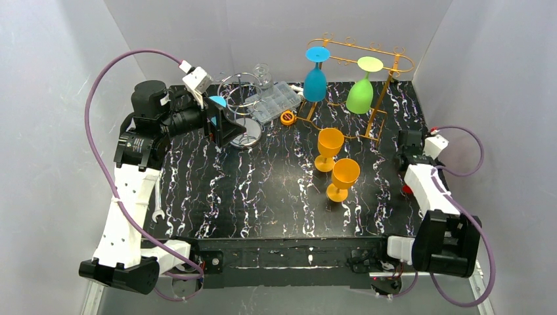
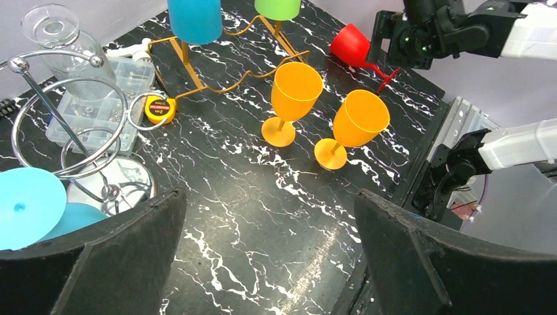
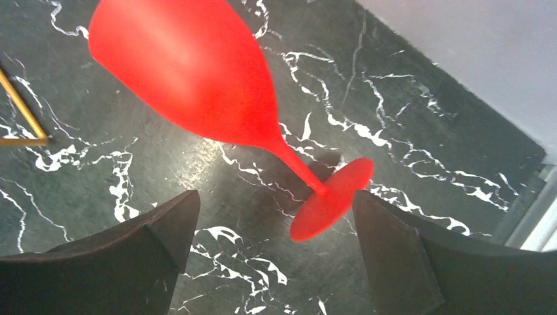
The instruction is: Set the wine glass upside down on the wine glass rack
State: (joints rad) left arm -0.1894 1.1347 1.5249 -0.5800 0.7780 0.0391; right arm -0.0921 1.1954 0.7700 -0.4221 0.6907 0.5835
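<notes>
here, a black white-veined table [image 1: 263, 197] sits between plain grey walls [image 1: 39, 79].

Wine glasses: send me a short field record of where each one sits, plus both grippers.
rack: gold wire rack, far side of table
hung upside down: blue glass, green glass
upright on table: far orange glass, near orange glass, in front of rack
on its side: red glass, right edge of table
right gripper: open, above red glass's stem, nothing held
left gripper: open, empty
</notes>
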